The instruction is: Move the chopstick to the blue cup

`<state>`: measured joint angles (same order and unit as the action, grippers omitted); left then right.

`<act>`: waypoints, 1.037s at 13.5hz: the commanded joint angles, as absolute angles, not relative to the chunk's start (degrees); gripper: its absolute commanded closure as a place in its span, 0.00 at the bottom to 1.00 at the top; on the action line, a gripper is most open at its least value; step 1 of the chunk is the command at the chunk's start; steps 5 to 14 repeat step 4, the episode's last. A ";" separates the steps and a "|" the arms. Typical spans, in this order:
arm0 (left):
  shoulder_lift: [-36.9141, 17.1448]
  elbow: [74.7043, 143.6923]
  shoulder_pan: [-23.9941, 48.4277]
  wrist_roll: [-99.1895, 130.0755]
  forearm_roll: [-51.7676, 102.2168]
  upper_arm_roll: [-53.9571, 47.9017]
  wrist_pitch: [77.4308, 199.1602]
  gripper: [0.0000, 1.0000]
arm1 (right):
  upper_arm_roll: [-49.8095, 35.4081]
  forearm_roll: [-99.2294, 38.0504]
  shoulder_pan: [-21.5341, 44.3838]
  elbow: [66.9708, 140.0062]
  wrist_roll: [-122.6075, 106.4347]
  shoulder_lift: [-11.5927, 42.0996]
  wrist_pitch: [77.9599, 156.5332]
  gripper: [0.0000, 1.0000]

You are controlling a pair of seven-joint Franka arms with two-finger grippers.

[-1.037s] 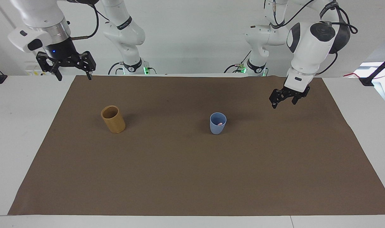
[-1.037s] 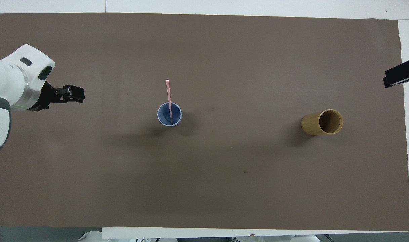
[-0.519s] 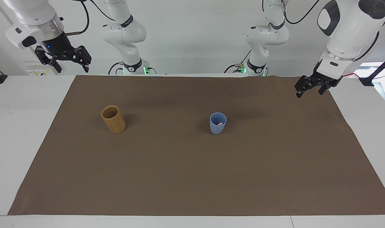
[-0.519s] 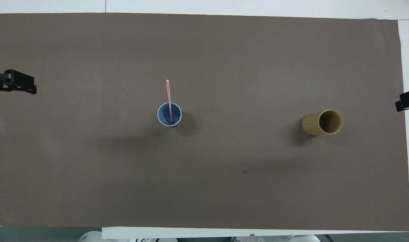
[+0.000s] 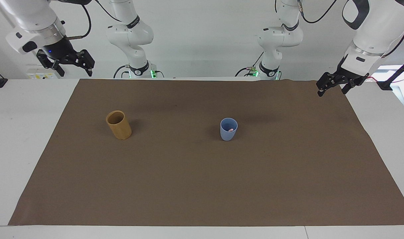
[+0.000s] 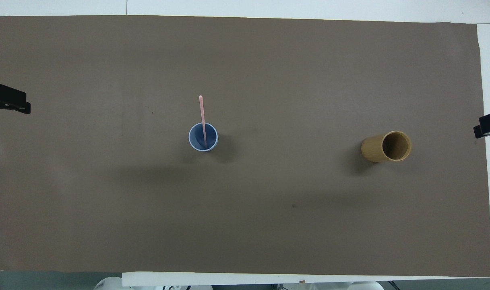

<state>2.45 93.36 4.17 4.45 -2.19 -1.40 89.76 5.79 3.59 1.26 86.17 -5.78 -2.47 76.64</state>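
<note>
Pink chopstick standing in blue cup, job looking done, so left gripper and right gripper both open, empty, up off the table.

Cut off by overhead edges: left gripper and right gripper, mere tips. Seen end-on from facing camera: chopstick, perhaps a pink speck inside blue cup.
</note>
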 commanded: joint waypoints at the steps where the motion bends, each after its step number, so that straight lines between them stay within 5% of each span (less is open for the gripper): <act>1: 1.67 91.84 4.04 3.43 -1.76 -1.41 88.24 0.00 | 5.89 2.55 1.14 89.12 -4.13 -4.57 78.13 0.00; 14: 1.76 92.02 4.04 3.43 -1.76 -1.41 88.24 0.00 | 5.89 2.46 1.14 89.65 -4.04 -4.66 78.13 0.00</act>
